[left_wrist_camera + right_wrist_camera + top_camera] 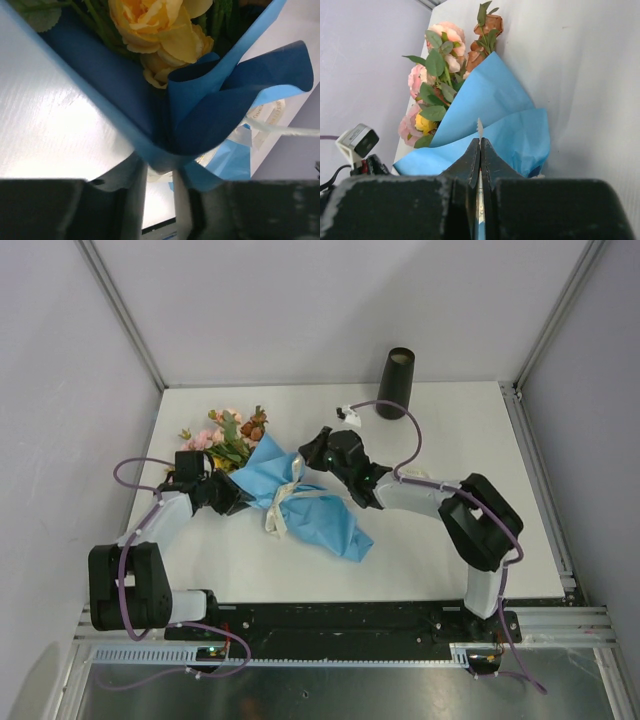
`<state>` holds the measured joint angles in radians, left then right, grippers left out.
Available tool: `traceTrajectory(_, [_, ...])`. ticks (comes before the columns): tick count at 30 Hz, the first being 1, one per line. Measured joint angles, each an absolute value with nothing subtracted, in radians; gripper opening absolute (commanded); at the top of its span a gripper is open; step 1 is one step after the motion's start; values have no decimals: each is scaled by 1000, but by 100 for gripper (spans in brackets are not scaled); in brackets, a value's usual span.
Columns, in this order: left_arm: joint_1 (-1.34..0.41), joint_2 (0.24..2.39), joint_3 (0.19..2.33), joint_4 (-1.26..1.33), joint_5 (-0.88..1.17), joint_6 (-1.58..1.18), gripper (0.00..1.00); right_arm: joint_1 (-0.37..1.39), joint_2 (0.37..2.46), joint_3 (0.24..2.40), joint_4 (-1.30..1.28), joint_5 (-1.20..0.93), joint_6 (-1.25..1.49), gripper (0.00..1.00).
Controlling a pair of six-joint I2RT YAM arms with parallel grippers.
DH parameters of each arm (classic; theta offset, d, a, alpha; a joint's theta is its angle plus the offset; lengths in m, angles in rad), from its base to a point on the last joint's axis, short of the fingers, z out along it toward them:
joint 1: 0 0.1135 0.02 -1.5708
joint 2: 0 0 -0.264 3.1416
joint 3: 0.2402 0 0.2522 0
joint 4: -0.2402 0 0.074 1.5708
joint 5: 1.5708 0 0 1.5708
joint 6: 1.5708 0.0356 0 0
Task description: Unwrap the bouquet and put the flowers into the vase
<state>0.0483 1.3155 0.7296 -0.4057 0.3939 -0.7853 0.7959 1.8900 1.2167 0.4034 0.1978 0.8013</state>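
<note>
Mid-table, the blue-paper-wrapped bouquet of artificial roses [320,515] lies blooms far-left, tail near-right; your right gripper [479,141] is pinched together on its thin cream ribbon [479,126]; your left gripper [160,175] straddles a paper fold, grip unclear

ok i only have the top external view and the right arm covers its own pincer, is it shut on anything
observer: yes, the right pincer is shut on a thin strip of the cream ribbon, which pokes up between the tips.
operator: and the left one
observer: the left pincer straddles a folded edge of the blue paper; I cannot tell whether it is pinched.
operator: any flower near it
observer: a yellow rose sits just inside the wrap, ahead of that pincer.
</note>
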Motion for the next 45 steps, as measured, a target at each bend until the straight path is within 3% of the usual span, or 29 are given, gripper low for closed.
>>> traceTrajectory(2, [49, 1316, 730, -405, 391, -789, 8, 804, 1855, 1197, 402, 206, 777, 0])
traceTrajectory(5, [48, 1316, 730, -405, 380, -791, 1, 810, 1785, 1170, 386, 243, 742, 0])
traceTrajectory(14, [48, 1316, 730, -405, 369, -789, 0, 749, 1558, 1078, 347, 324, 654, 0])
traceTrajectory(25, [48, 1312, 730, -406, 369, -787, 0, 493, 1292, 990, 209, 411, 624, 0])
traceTrajectory(27, [48, 1312, 730, -406, 369, -786, 0, 466, 1271, 974, 193, 412, 624, 8])
traceTrajectory(30, [48, 1310, 730, -406, 370, -785, 0, 456, 1275, 954, 159, 402, 628, 38])
traceTrajectory(33, [48, 1308, 730, -405, 374, -785, 0, 459, 1292, 944, 108, 372, 637, 59])
traceTrajectory(37, [49, 1301, 730, -406, 380, -783, 10, 488, 1298, 944, 52, 351, 652, 67])
traceTrajectory(45, [49, 1250, 730, -406, 378, -775, 44, 723, 1332, 944, 78, 298, 691, 66])
